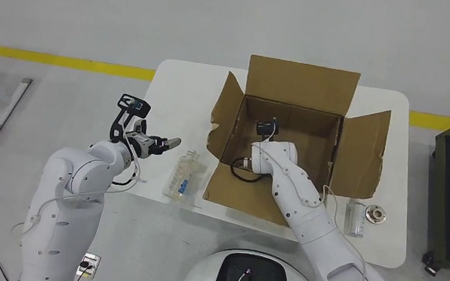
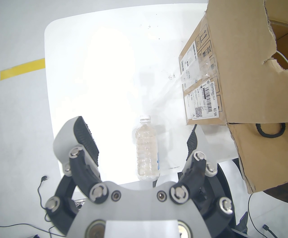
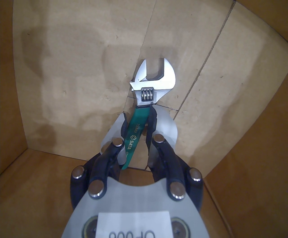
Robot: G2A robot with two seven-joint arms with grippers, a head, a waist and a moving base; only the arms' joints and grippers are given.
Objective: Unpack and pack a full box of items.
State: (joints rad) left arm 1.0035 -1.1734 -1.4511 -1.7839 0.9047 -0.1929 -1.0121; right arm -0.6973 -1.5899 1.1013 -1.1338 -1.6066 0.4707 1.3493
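An open cardboard box (image 1: 360, 158) stands on the white table (image 1: 182, 86) with its flaps spread. My right arm reaches down inside it. There my right gripper (image 3: 138, 126) is shut on the green handle of an adjustable wrench (image 3: 149, 90), whose steel head points toward the box's far side. A clear plastic bottle (image 1: 182, 176) lies on its side on the table left of the box; the same bottle (image 2: 146, 149) lies below my left gripper (image 2: 140, 137). That left gripper (image 1: 164, 144) hovers open above the table's left part with nothing between its fingers.
To the right of the box, near the table's front edge, lie a small clear container (image 1: 354, 219) and a round metal piece (image 1: 374, 214). The box side facing the left arm carries shipping labels (image 2: 202, 99). A yellow line (image 1: 70, 62) crosses the floor behind the table.
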